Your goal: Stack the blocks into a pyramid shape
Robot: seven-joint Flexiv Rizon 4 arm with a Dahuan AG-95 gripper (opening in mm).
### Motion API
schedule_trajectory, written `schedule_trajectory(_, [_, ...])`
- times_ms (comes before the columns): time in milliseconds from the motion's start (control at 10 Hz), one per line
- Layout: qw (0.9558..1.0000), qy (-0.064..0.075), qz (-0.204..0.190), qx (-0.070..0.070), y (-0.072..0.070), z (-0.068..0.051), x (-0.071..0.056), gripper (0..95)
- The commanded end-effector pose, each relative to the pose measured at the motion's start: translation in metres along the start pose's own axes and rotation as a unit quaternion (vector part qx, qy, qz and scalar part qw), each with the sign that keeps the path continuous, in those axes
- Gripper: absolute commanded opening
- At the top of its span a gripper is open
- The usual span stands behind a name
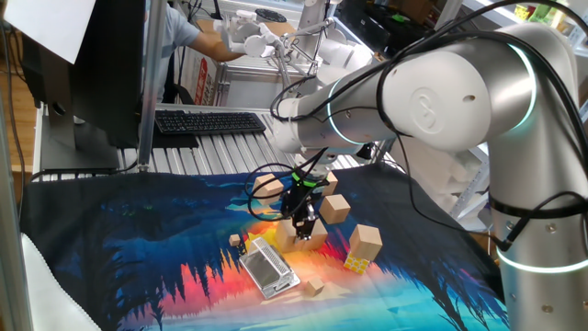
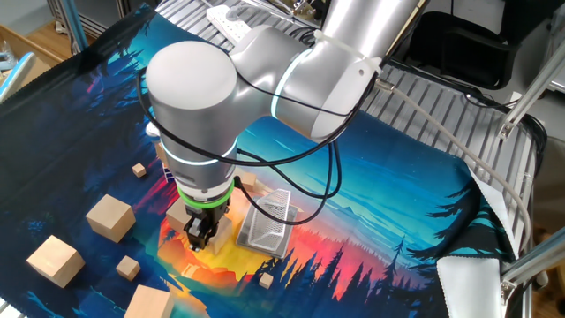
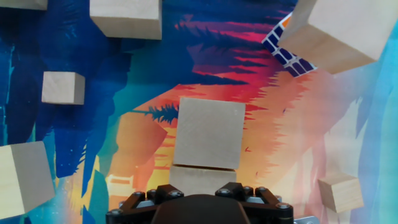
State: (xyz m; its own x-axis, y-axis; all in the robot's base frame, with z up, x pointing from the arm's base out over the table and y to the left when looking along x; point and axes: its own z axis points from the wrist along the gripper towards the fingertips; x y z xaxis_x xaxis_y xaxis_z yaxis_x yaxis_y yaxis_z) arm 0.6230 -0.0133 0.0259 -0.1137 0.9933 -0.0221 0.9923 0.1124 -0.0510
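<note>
Plain light-tan wooden block (image 3: 209,132) touching a second block (image 3: 202,179), gripper (image 2: 202,231) downward, open at that second block, forest-print mat (image 1: 138,239) beneath.

The arm (image 2: 265,71) is built of rounded, matte silver-grey housings, and its joints are ringed by thin glowing cyan bands. Black cables are looped along the wrist. A bright green ring is seen above the black two-finger gripper (image 2: 201,237), where small screws are set.
</note>
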Motion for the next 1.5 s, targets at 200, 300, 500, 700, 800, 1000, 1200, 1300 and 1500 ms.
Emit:
schedule_trajectory(200, [1.0000, 0.001, 0.003, -0.002, 0.000, 0.000, 0.000, 76.0])
schedule_trajectory(300, [1.0000, 0.000, 0.004, -0.003, 0.000, 0.000, 0.000, 76.0])
schedule_trajectory(500, [1.0000, -0.002, 0.005, -0.005, 0.001, 0.001, 0.001, 76.0])
schedule_trajectory(700, [1.0000, -0.003, 0.003, -0.006, 0.001, 0.002, 0.001, 76.0])
schedule_trajectory(800, [1.0000, -0.002, 0.000, -0.007, 0.001, 0.002, 0.001, 76.0])
schedule_trajectory(1000, [1.0000, -0.001, -0.006, -0.005, 0.001, 0.001, 0.001, 76.0])
schedule_trajectory(1200, [0.9999, 0.006, -0.010, -0.003, -0.001, -0.007, 0.002, 76.0])
schedule_trajectory(1300, [0.9999, 0.007, -0.013, -0.003, -0.002, -0.013, 0.003, 76.0])
schedule_trajectory(1500, [0.9998, 0.006, -0.019, -0.003, 0.000, -0.026, 0.002, 76.0])
